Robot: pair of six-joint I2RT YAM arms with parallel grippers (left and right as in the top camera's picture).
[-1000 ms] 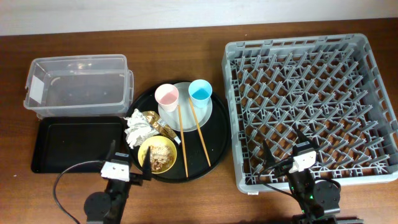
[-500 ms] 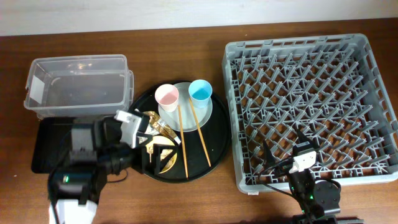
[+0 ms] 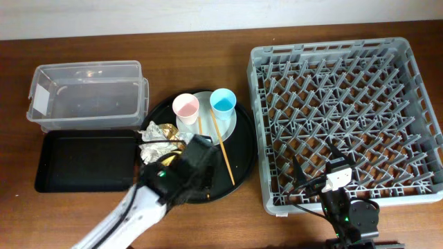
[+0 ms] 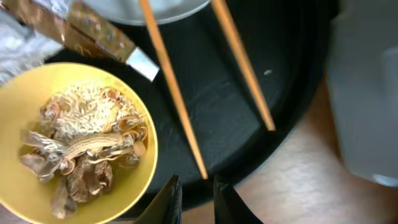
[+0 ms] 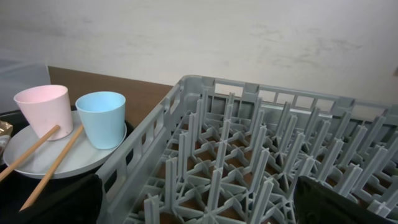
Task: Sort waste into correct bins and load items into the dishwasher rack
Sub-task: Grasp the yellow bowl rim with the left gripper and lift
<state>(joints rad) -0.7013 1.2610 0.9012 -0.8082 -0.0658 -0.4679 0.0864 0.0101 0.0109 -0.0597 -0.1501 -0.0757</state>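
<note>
In the left wrist view my left gripper (image 4: 196,186) hovers low over the near edge of the round black tray (image 4: 249,124). Its jaws are drawn almost together and hold nothing. The near tip of one of the chopsticks (image 4: 177,102) lies just ahead of them. To their left sits the yellow bowl (image 4: 148,149) with food scraps (image 4: 87,149). Overhead, the left arm (image 3: 190,169) covers that bowl. The napkin (image 3: 154,138) and wrapper (image 3: 168,131) lie beside it. The pink cup (image 3: 185,106) and blue cup (image 3: 223,102) stand on the plate (image 3: 232,123). My right gripper (image 5: 199,205) is open over the rack (image 3: 325,45).
The clear tub (image 3: 86,67) stands at the back left, with the shallow black tray (image 3: 83,162) in front of it. The rack's left wall (image 3: 255,124) stands close to the round tray's right side.
The left arm has swung right, from beside the shallow black tray to above the bowl, and its jaws have closed from wide to nearly together. The right arm has not moved.
</note>
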